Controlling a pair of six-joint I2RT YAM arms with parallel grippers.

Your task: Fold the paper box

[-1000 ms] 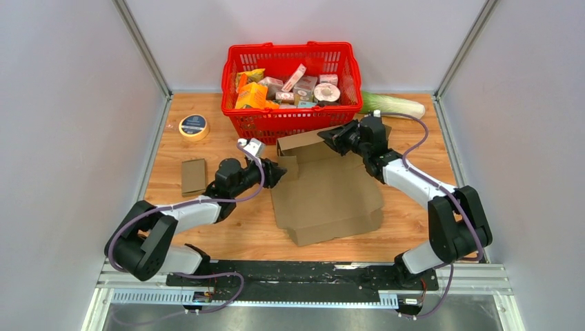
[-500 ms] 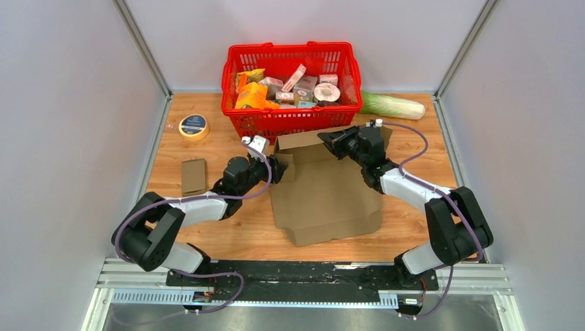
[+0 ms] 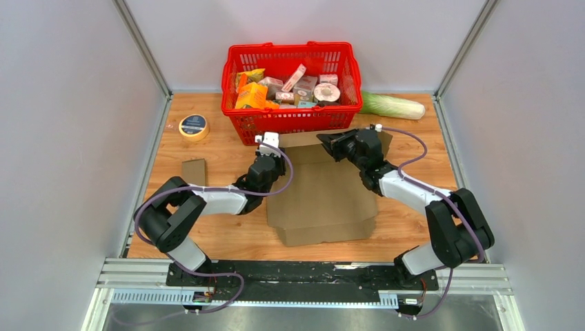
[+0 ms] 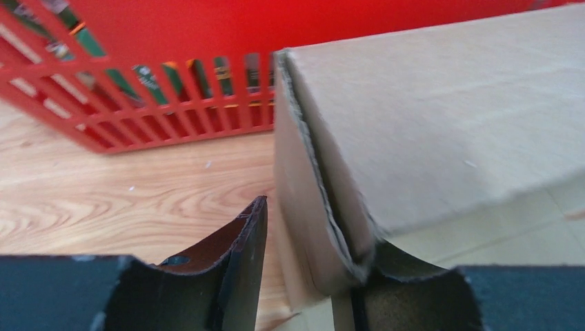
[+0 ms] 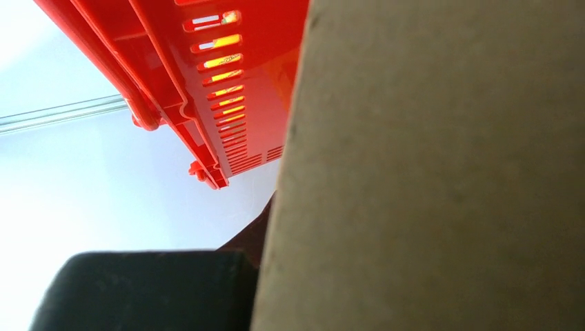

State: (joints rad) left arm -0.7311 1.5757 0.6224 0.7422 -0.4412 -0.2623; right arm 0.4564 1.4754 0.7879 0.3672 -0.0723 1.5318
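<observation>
The brown cardboard box [image 3: 321, 196] lies mostly flat in the middle of the table, with its back flap [image 3: 310, 138] raised in front of the basket. My left gripper [image 3: 268, 164] is at the box's back left corner. In the left wrist view it [image 4: 314, 227] stands open around the folded side flap [image 4: 310, 207], which rests against the right finger [image 4: 414, 283]; the left finger [image 4: 234, 262] is apart from it. My right gripper [image 3: 330, 143] is shut on the back flap's upper edge. In the right wrist view cardboard [image 5: 441, 165] fills most of the frame against one finger [image 5: 172, 289].
A red basket [image 3: 231, 69] full of groceries stands right behind the box. A green-white vegetable [image 3: 393, 105] lies at the back right. A yellow tape roll [image 3: 194, 126] and a small cardboard piece [image 3: 194, 171] lie on the left.
My left gripper has moved away from me, to the box's back left corner, and now has the side flap between its fingers. My right gripper has stayed in place with the back flap.
</observation>
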